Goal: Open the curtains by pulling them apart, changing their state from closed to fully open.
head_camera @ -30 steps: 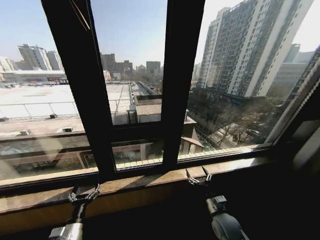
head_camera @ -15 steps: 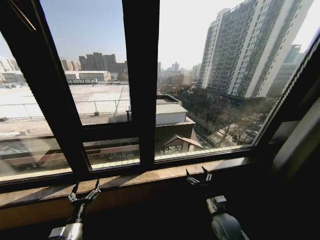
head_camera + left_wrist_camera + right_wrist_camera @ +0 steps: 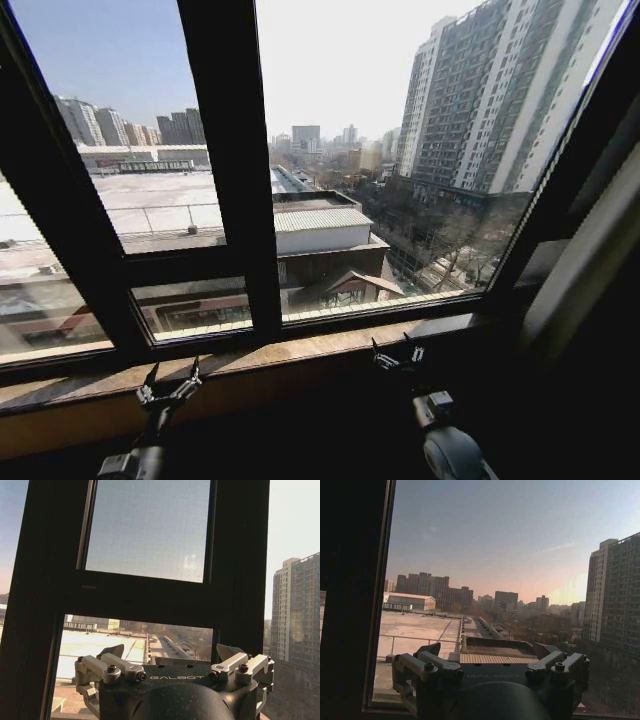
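While my left gripper [image 3: 168, 385] and right gripper [image 3: 397, 355] hang low before the window frame [image 3: 232, 180], both spread wide, empty.

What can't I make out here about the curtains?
- Head view, right edge: the pale strip is cut off; curtain or wall, cannot tell.
- Head view, left edge: it cuts the window, so that side's fabric cannot be judged.
- Head view, top edge: it cuts off any rail.
- The left gripper and right gripper are open by the sill.
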